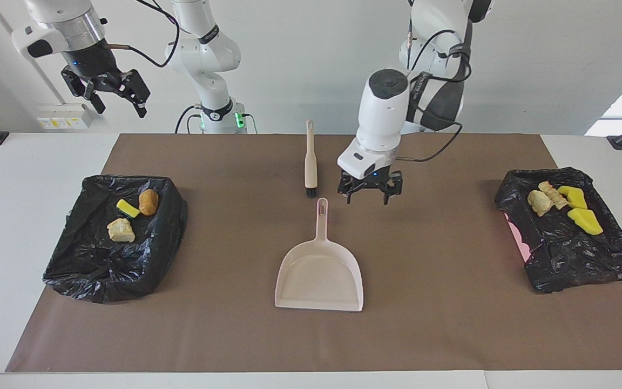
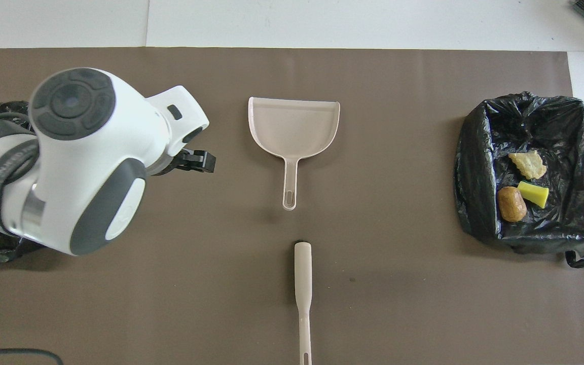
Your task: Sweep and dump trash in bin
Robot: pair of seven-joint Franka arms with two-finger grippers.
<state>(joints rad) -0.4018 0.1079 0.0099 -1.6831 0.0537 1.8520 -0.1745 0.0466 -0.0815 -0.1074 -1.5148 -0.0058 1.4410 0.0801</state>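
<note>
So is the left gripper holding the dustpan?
No, the left gripper hangs open above the mat, apart from the dustpan.

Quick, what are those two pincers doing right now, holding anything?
Left pincer: open, empty, up over the mat beside the dustpan handle.
Right pincer: open, empty, waiting high above the table's edge.
</note>
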